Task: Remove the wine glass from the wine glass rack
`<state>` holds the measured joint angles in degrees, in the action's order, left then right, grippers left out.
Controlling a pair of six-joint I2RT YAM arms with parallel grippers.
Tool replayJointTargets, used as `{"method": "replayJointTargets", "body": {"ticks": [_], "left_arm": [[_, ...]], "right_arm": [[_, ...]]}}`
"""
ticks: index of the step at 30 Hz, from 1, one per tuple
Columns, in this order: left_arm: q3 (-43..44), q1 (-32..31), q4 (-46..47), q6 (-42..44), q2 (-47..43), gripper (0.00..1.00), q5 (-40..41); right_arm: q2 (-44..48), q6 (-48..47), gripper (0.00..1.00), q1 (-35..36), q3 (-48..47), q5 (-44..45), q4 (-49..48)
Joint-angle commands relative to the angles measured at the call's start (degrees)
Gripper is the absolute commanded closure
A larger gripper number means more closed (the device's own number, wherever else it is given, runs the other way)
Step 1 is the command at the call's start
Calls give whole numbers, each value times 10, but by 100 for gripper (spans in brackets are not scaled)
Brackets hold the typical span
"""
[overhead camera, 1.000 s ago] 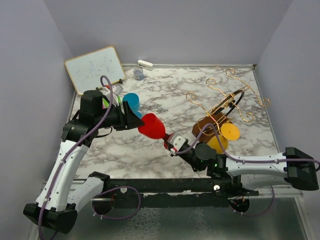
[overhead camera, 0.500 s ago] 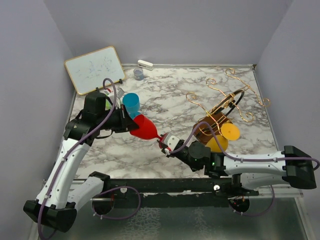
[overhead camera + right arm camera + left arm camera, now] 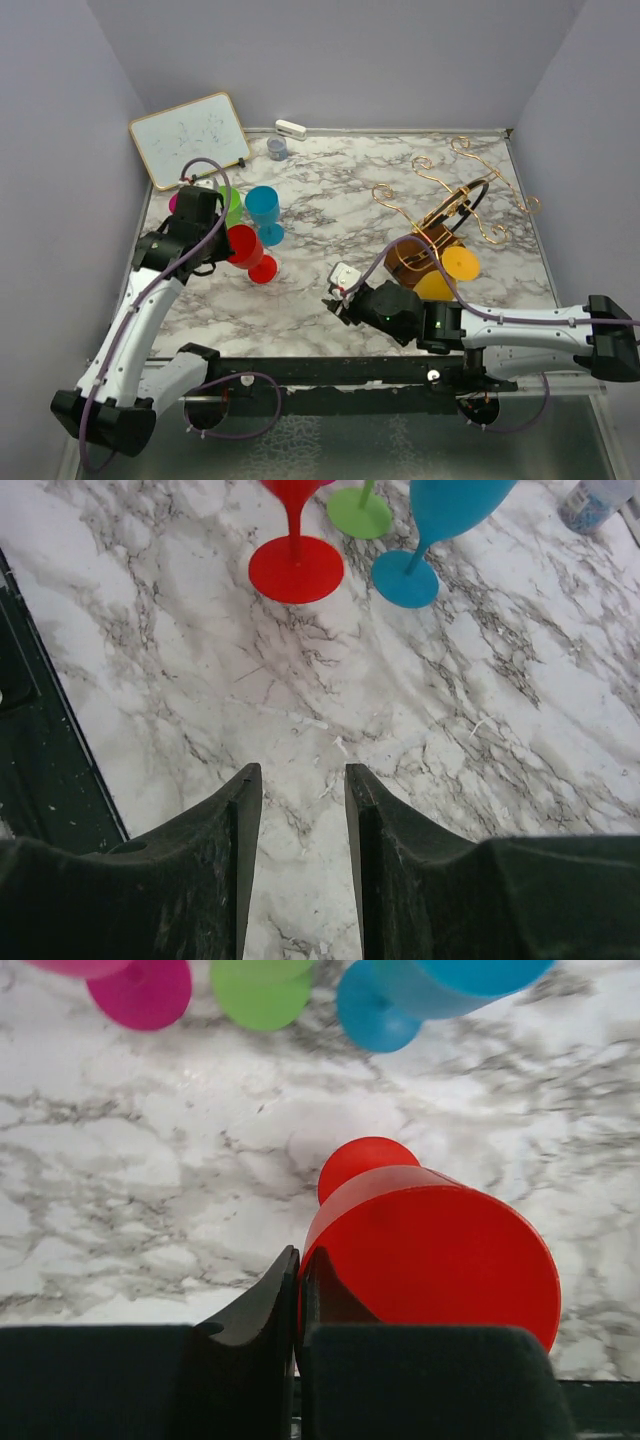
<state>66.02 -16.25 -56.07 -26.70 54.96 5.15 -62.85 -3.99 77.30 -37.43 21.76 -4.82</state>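
Left gripper pinched shut on red wine glass rim, lower centre of wrist view. Right gripper jaws apart, empty, over table. Wine glass rack mid-right, top view.

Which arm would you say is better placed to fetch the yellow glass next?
Right: the right end effector is open, empty and nearer the yellow glass; the left end effector grips the red glass.

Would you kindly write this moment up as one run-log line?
left gripper: shut on red wine glass rim, foot above table | right gripper: open, empty, above table | wine glass rack: yellow glass beside base
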Motion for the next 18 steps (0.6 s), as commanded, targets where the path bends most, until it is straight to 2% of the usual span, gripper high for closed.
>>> {"method": "replayJointTargets", "body": {"ticks": [1, 4, 7, 18], "left_arm": [[-51, 2, 1, -6, 41, 100, 107], [-60, 6, 18, -13, 54, 100, 157], [-57, 25, 29, -5, 82, 100, 173], [-62, 123, 123, 37, 130, 100, 109]], "right_arm": [[26, 38, 61, 4, 0, -25, 24], [29, 43, 61, 4, 0, -28, 30], [29, 47, 61, 4, 1, -28, 35], [49, 64, 62, 4, 14, -27, 32]]}}
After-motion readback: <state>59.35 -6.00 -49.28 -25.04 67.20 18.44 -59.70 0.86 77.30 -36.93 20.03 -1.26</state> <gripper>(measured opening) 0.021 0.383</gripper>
